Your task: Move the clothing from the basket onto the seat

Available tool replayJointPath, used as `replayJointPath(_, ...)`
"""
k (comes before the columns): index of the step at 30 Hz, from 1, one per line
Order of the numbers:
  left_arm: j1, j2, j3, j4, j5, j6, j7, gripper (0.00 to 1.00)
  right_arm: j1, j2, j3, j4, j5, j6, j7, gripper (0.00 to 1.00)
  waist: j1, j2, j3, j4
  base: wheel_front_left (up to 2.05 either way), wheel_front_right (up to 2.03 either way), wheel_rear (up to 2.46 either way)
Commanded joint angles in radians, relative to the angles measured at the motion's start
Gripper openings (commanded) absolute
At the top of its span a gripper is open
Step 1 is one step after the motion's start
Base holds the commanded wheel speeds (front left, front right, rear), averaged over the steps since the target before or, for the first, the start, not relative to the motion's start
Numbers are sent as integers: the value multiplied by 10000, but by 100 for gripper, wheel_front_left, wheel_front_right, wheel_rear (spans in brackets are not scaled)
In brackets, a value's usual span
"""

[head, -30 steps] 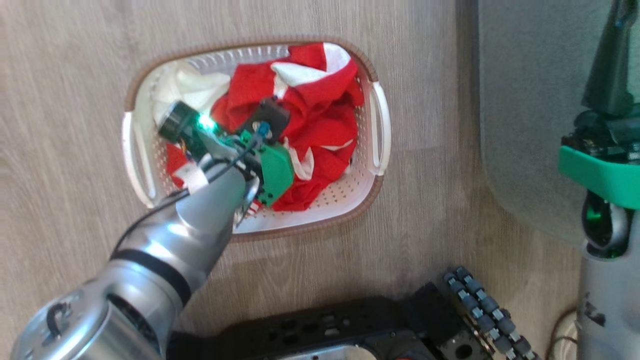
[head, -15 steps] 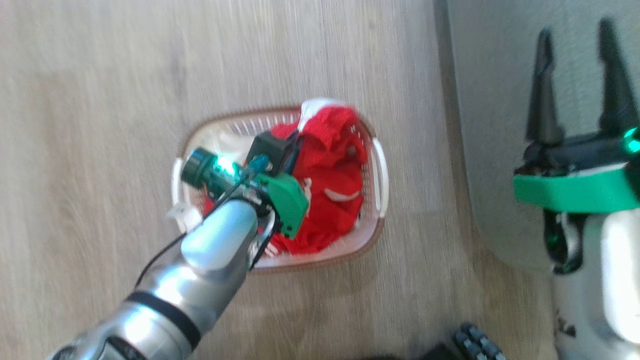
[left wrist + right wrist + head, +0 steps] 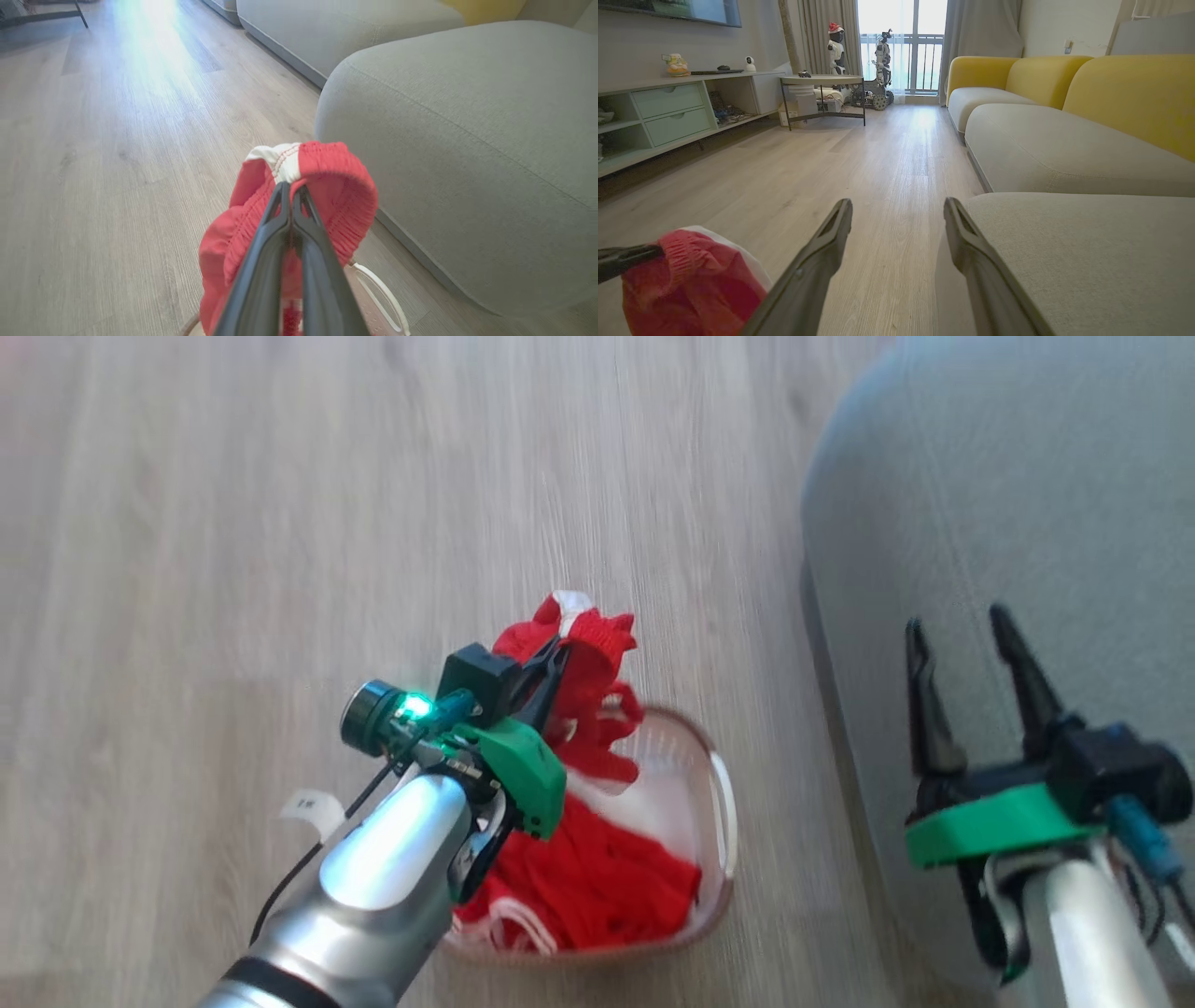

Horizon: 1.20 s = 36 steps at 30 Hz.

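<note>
- Left wrist view: left gripper (image 3: pixel 290 189) clamped on a red piece of clothing (image 3: pixel 336 177), held above the basket (image 3: pixel 719 784).
- More red pieces apparently lie in the basket, though the view is blurred.
- Right gripper (image 3: pixel 957 621), jaws apart and empty, at the edge of the seat (image 3: pixel 1008 504) — nothing delivered yet.

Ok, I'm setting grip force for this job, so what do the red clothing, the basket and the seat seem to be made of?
The clothing: thin matte fabric, likely synthetic sportswear; the gathered, ribbed waistband suggests elastic. The basket: probably hard plastic, judging by its smooth white handle. The seat: matte woven upholstery, with visible grain and a stitched seam.
</note>
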Motion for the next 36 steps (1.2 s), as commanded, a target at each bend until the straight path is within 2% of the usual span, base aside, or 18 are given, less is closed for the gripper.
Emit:
replayJointPath(1,-282,228,391,-335,22,-25,-136,0,-69,-95,282,-273,-47,-2,-63,100,1,-1,-1106,198,0,0,0)
replayJointPath(8,-516,358,413,-711,-125,-323,112,0,418,-95,635,183,-1,-2,-63,100,1,-1,-2119,141,0,0,0)
replayJointPath(19,-1642,239,336,-1752,-129,-410,854,0,354,-95,1377,920,-144,-2,-63,100,1,-1,-2632,211,0,0,0)
replayJointPath(26,-2128,-47,237,-2165,-288,-442,1176,0,-220,-95,2141,1617,-183,-2,-63,100,1,-1,-2869,296,0,0,0)
replayJointPath(36,-2554,-323,-2,-2395,-594,-234,1427,0,-1646,-95,3632,3036,262,-2,-63,100,1,-1,-3139,453,0,0,0)
